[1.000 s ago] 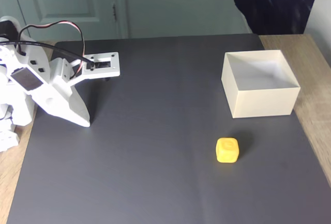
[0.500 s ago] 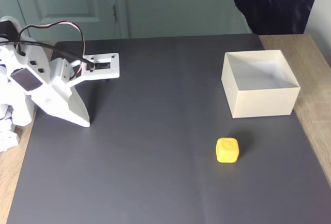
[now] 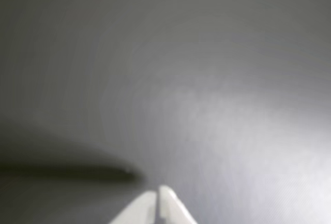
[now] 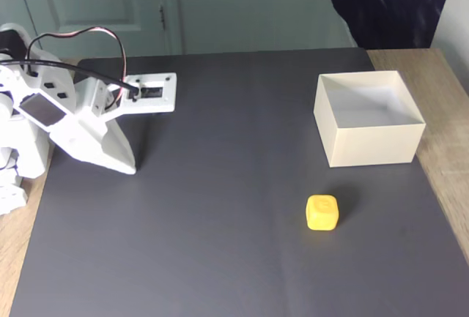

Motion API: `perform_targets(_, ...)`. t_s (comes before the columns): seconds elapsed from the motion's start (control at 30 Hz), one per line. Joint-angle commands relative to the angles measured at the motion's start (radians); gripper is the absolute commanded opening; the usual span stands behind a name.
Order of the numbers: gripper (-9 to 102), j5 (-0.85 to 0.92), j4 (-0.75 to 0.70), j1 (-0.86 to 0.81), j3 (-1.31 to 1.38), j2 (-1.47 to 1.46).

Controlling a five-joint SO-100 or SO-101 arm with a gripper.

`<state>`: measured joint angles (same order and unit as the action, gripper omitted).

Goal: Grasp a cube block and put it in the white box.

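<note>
The pincer (image 4: 129, 168) is seen at the left of the fixed view, its tip down at the dark mat (image 4: 220, 222). In the wrist view its two white fingertips (image 3: 158, 206) are pressed together with nothing between them. The cube (image 4: 322, 212) lies on the mat, near the front wall of the box (image 4: 370, 145) but apart from it, well away from the pincer. The box stands at the mat's right edge.
</note>
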<state>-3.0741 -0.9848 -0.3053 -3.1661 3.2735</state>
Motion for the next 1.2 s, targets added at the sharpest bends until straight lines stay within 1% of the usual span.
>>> perform_targets(0.0,0,-0.025,0.021,-0.009,0.091,-0.057)
perform_targets(0.1,0,-0.043,0.08,-0.021,0.163,-0.167)
perform_targets(0.17,0,-0.058,0.138,-0.035,0.241,-0.298)
perform_targets(0.37,0,-0.133,0.264,-0.101,0.574,-0.727)
perform_targets(0.53,0,-0.163,0.299,-0.147,0.821,-0.986)
perform_targets(0.97,1,-0.221,0.342,-0.212,1.209,-1.408)
perform_targets(1.17,1,-0.244,0.345,-0.247,1.447,-1.657)
